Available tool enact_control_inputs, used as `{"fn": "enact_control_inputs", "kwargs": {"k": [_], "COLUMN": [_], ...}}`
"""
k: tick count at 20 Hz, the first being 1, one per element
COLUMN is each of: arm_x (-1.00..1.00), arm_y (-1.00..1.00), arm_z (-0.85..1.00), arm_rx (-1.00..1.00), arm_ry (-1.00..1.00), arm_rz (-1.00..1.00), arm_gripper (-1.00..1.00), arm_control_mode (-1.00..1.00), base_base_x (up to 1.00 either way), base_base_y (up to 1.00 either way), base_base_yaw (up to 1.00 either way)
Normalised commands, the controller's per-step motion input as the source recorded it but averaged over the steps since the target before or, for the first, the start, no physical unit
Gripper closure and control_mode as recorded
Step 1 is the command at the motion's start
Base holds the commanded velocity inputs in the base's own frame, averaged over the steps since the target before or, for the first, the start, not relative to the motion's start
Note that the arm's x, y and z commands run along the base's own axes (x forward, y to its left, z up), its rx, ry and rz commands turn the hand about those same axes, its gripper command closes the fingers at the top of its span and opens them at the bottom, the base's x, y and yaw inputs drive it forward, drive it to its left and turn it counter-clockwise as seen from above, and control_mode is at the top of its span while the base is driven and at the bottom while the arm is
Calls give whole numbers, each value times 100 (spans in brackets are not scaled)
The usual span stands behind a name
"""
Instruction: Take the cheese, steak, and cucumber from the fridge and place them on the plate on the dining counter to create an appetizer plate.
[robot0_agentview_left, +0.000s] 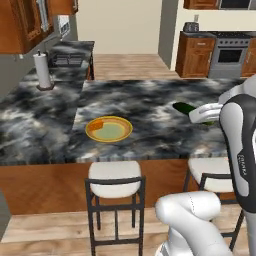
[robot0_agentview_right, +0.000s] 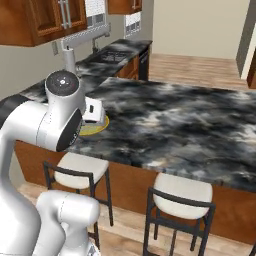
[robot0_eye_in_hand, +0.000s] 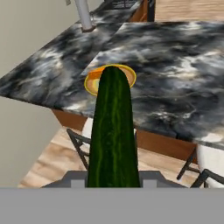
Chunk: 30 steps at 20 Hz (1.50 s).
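You have the cucumber clamped lengthwise in the gripper, sticking out ahead of the fingers over the counter. The plate lies beyond its tip, with something orange, likely the cheese, on it. Steak unconfirmed; the cucumber is not yet placed.

counter top: dining counter broad, bare marble right of and beyond the plate
plate: near front edge, orange piece on its left rim, pale centre free
left side: paper towel roll upright, well apart from plate
below edge: stools tucked under front
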Motion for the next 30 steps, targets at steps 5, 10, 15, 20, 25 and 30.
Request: {"fn": "enact_control_inputs", "kwargs": {"k": [5,10,15,20,25,30], "arm_x": [0,0,0,0,0,0], "arm_y": [0,0,0,0,0,0], "arm_z": [0,0,0,0,0,0], "arm_rx": [0,0,0,0,0,0], "arm_ry": [0,0,0,0,0,0], "arm_rz": [0,0,0,0,0,0], "arm_gripper": [100,100,100,100,100,100], "arm_control_mode": [100,100,100,100,100,100], "base_base_x": [78,91,95,43,23,19], "base_base_y": [100,100,74,16,8,6], "base_base_yaw": [-25,-27,-31,-14,-8,-3]}}
